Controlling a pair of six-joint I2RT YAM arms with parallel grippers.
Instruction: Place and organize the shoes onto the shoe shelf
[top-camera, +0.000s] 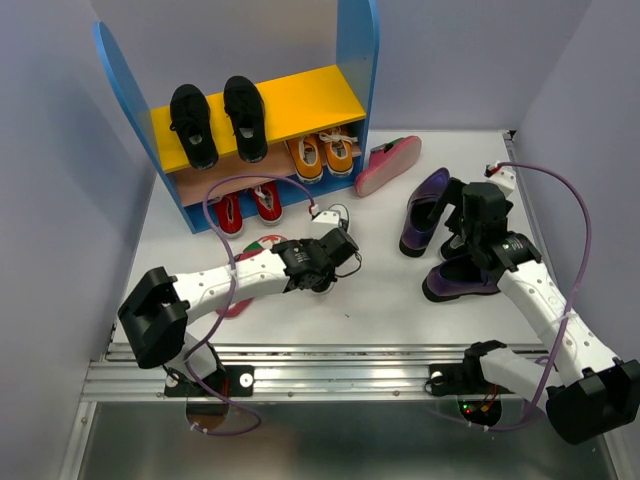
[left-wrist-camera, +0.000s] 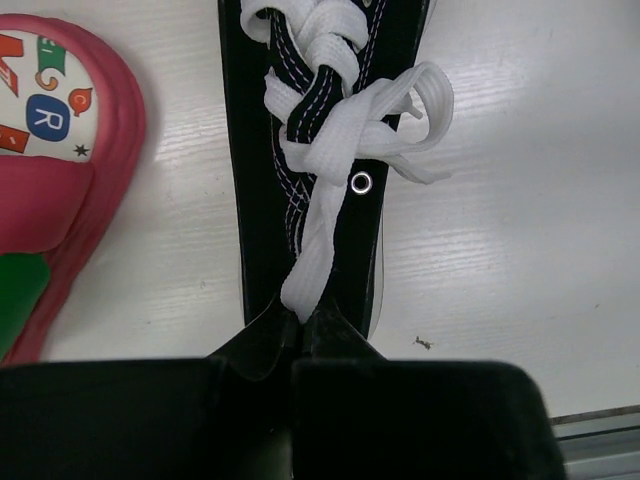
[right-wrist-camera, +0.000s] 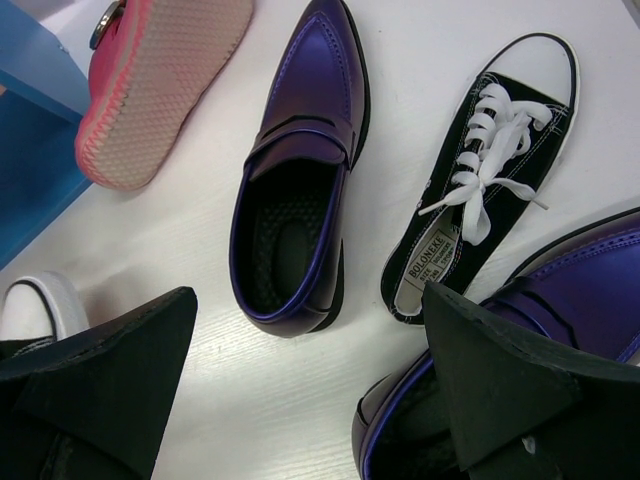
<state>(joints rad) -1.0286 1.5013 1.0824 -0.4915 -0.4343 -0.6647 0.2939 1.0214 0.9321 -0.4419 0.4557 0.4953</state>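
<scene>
The shoe shelf (top-camera: 352, 60) holds two black shoes (top-camera: 218, 120) on its yellow top board, with orange shoes on the lower board and red shoes beneath it. My left gripper (top-camera: 325, 258) (left-wrist-camera: 300, 318) is shut on the white lace of a black-white sneaker (left-wrist-camera: 310, 150) (top-camera: 333, 218) lying on the table. My right gripper (top-camera: 472, 225) (right-wrist-camera: 310, 380) stands open above two dark purple loafers (right-wrist-camera: 300, 180) (right-wrist-camera: 590, 290), its right finger over the nearer one's opening. A second sneaker (right-wrist-camera: 490, 170) lies between the loafers.
One pink flip-flop (top-camera: 388, 165) (right-wrist-camera: 160, 80) leans sole-up against the shelf's right blue panel (right-wrist-camera: 30, 120). Another pink flip-flop (left-wrist-camera: 60, 200) (top-camera: 262, 245) lies beside the held sneaker, partly under my left arm. Grey walls stand close on both sides.
</scene>
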